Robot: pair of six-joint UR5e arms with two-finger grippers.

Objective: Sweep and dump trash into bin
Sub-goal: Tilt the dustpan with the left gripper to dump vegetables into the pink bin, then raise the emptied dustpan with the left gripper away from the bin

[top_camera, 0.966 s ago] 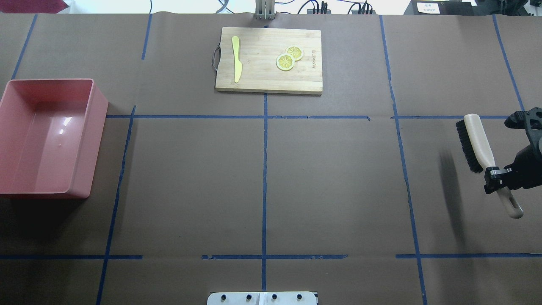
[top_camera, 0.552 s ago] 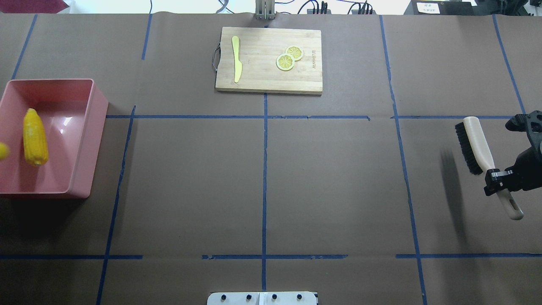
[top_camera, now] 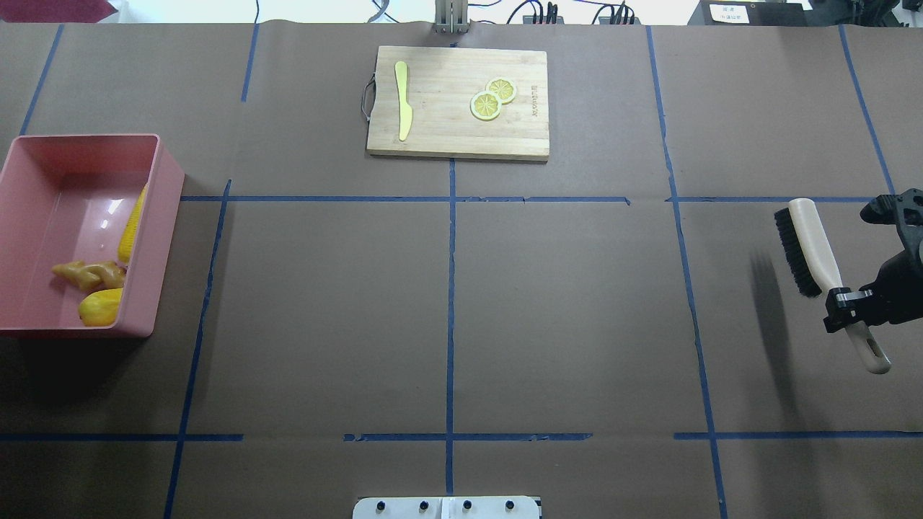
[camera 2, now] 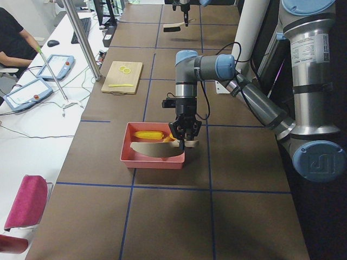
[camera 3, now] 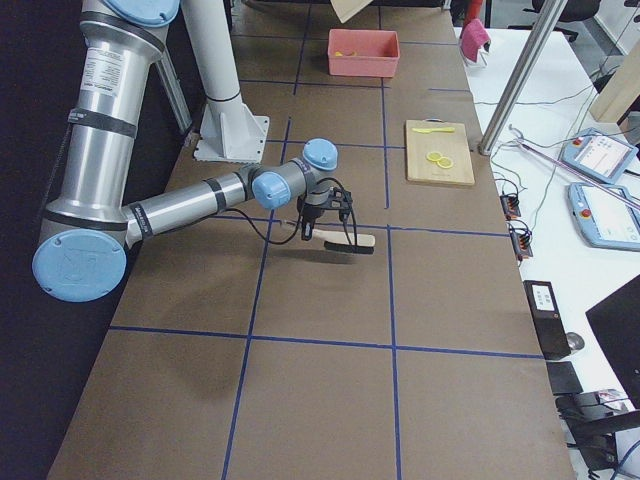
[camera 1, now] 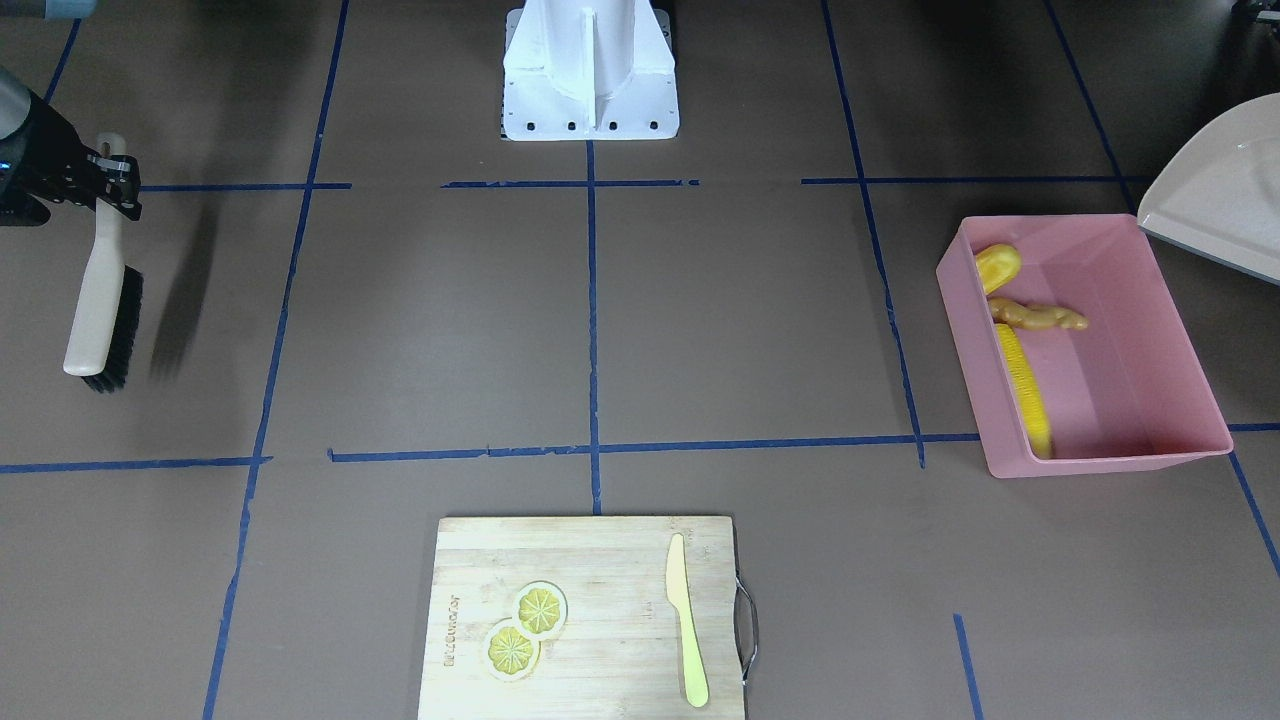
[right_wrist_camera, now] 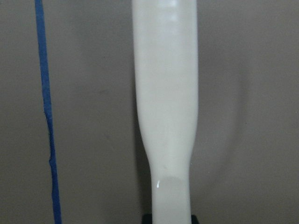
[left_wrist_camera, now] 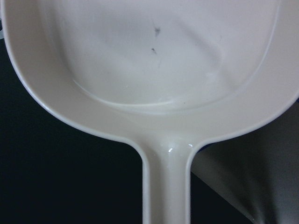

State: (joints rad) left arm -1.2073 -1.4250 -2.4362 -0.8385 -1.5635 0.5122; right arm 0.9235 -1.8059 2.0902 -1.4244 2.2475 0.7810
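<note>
At the tabletop's left end, the bin [top_camera: 167, 238] stands with all three pieces of trash inside it. The corn cob [top_camera: 132, 232] lies against the wall facing the tabletop's centre, its long axis parallel to that wall. The ginger root [top_camera: 88, 274] lies crosswise at the cob's robot-side end. The oval lump [top_camera: 99, 306] sits in the robot-side corner, just beside the root.

The dustpan [camera 1: 1215, 195] hangs on the left claw [camera 2: 185, 135] above the bin's outer side, and the wrist view shows its pan empty. This claw is pressed on the handle.

At mid-tabletop, the cutting board [top_camera: 447, 133] carries the knife [top_camera: 404, 101] and lemon slices [top_camera: 492, 99].

At the right end, the right claw [top_camera: 849, 298] pinches the brush [top_camera: 811, 241] by its handle, with the bristles held off the tabletop and well apart from the bin.

Judgement: the dump appears complete. The left arm is the nearer to the bin, so the coming move is probably to lift the dustpan up and clear of the bin.
</note>
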